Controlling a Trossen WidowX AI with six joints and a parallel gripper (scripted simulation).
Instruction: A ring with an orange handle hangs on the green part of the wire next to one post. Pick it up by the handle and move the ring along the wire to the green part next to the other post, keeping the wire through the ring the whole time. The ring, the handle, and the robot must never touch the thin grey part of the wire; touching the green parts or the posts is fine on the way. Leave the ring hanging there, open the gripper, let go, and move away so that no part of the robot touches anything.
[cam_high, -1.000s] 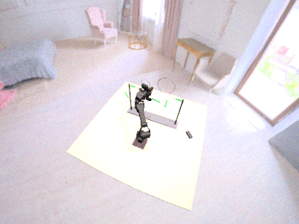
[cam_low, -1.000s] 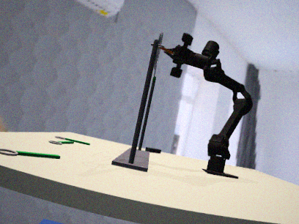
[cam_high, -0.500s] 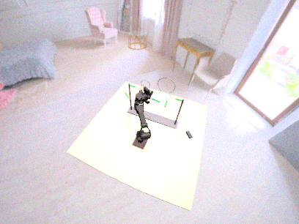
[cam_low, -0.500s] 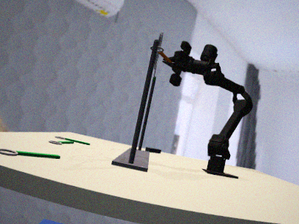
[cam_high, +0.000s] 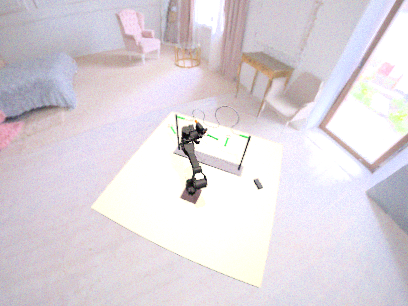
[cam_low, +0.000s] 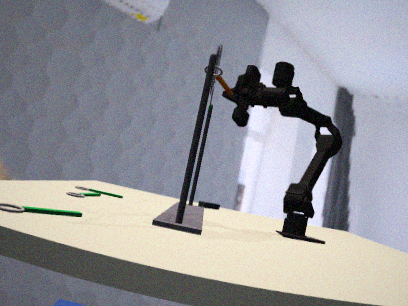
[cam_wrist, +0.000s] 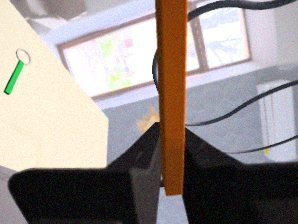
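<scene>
My gripper (cam_low: 230, 94) (cam_wrist: 165, 128) is shut on the orange handle (cam_low: 224, 84) (cam_wrist: 172, 90) (cam_high: 196, 122), which points up and away from the fingers. The ring (cam_low: 220, 73) is at the handle's upper end, close to the top of the near post (cam_low: 194, 145) in the exterior view. Whether the wire runs through it is too small to tell, and the wrist view cuts it off. In the top view the handle is nearer the left post (cam_high: 177, 134) than the right post (cam_high: 245, 152). The thin wire (cam_high: 226, 106) (cam_wrist: 225, 4) curves in loops between green end parts (cam_high: 180, 118) (cam_high: 244, 136).
The posts stand on a grey base (cam_high: 212, 161). Loose rings with green handles (cam_high: 212, 136) (cam_high: 226, 142) (cam_low: 52, 211) (cam_wrist: 14, 77) lie on the table (cam_high: 150, 210) behind it. A small black block (cam_high: 258, 184) (cam_low: 209, 205) lies to the right in the top view.
</scene>
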